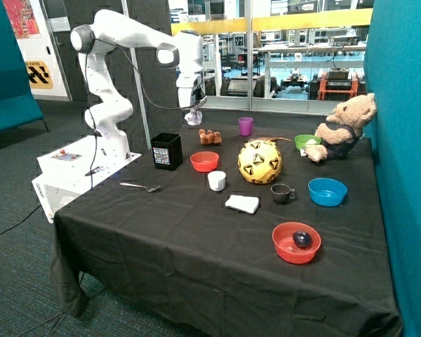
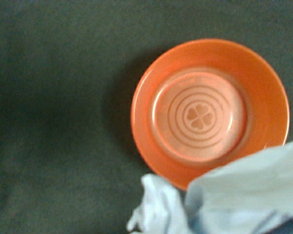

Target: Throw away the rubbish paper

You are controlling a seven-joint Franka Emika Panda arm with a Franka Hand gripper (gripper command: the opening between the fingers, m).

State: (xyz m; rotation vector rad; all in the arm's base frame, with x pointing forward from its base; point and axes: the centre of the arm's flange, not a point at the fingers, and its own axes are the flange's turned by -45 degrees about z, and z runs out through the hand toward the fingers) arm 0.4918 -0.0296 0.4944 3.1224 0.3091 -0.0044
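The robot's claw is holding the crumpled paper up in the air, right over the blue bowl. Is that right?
Not quite. The claw does hold the crumpled paper up in the air, but the bowl under it is the empty orange-red bowl, not the blue bowl. The wrist view shows this.

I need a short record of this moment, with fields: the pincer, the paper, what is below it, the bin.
pincer: raised above the table, shut on a paper wad
paper wad: crumpled, white, hanging in the air
below: empty orange bowl on the black cloth
black bin: beside the orange bowl, paper not yet over it
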